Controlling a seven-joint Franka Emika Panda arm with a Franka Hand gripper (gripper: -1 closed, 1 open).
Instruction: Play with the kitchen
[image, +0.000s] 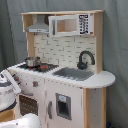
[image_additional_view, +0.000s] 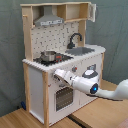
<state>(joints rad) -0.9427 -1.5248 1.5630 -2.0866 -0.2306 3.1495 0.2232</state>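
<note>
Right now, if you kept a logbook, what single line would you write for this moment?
arm: reaching at the kitchen front, above oven door | pot: on stove | sink: beside faucet

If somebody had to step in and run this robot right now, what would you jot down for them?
Gripper: at the kitchen's front, by the stove knobs above the oven door; open or shut cannot be told.
Things: pot sits on the stove; faucet stands behind the sink; the upper cabinet door stands open in the second exterior view.
Done: arm has reached the front panel.
Left: oven door looks closed; pot, sink and faucet are not being touched.
</note>
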